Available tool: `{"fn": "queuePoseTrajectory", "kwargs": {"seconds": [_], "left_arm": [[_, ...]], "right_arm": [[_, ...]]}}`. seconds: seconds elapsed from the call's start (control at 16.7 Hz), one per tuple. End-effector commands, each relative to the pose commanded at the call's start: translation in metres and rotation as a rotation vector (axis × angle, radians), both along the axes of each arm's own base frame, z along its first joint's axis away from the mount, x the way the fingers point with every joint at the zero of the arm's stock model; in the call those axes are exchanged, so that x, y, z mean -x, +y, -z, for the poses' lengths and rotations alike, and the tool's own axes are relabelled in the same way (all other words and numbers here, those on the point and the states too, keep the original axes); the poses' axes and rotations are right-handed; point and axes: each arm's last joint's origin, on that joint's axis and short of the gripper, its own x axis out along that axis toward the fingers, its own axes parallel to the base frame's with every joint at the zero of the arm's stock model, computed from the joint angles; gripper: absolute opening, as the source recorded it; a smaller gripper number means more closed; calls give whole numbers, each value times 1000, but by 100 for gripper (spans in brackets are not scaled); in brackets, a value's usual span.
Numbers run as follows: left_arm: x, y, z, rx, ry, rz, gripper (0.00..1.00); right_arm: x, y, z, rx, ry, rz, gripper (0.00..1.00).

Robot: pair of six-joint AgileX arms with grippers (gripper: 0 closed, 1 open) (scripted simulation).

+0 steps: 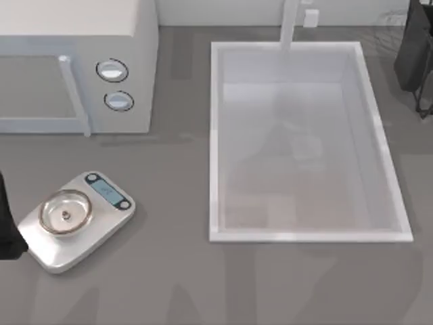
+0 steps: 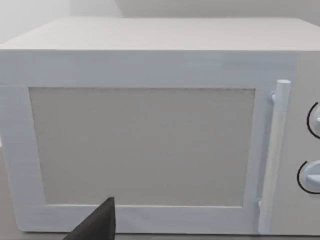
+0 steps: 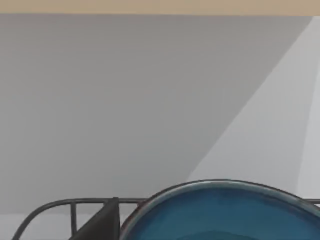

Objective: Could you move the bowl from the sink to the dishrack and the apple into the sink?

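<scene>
- The bowl [image 3: 220, 212] appears in the right wrist view as a glossy blue curve with a thin dark grey-blue rim, close under the camera and just in front of a thin dark wire rail of the dishrack [image 3: 60, 206].
- A dark finger [image 3: 100, 222] of the right gripper stands just beside the bowl's rim; whether it touches or clamps the bowl cannot be told, nor how wide that gripper is spread.
- In the top view the dishrack [image 1: 416, 54] sits at the far right edge of the table, past the sink's right rim, as a black upright part with thin wires.
- The sink [image 1: 385, 156] is a white basin right of centre, its white faucet [image 1: 289, 24] rising at the far rim.
- The left arm [image 1: 7, 227] shows as a dark shape at the table's left edge, just beside the silver scale [image 1: 78, 220] with its shiny pan [image 1: 65, 212].
- Its wrist camera faces the white microwave [image 2: 150, 65], which stands at the far left of the table; one dark fingertip [image 2: 97, 222] pokes into that view, and I cannot tell how far the left gripper is spread.
</scene>
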Motion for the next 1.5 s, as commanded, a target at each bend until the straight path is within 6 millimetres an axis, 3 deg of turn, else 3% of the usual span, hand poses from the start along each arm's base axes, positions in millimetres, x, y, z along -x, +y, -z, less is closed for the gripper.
{"fn": "queuePoseTrajectory", "kwargs": {"seconds": [0.24, 0.48, 0.6, 0.9, 1.26, 1.5], "left_arm": [[0, 0, 0, 0, 0, 0, 100], [0, 0, 0, 0, 0, 0, 100], [0, 0, 0, 0, 0, 0, 100], [0, 0, 0, 0, 0, 0, 100], [0, 0, 0, 0, 0, 0, 100], [0, 0, 0, 0, 0, 0, 100]], "right_arm": [[24, 18, -30, 23, -45, -3, 100], [80, 50, -60, 29, -72, -36, 100], [109, 65, -64, 27, -74, -57, 100], [159, 87, -33, -6, 51, -87, 100], [232, 98, 4, -18, 41, -52, 100], [261, 102, 46, -23, 46, -28, 100]]}}
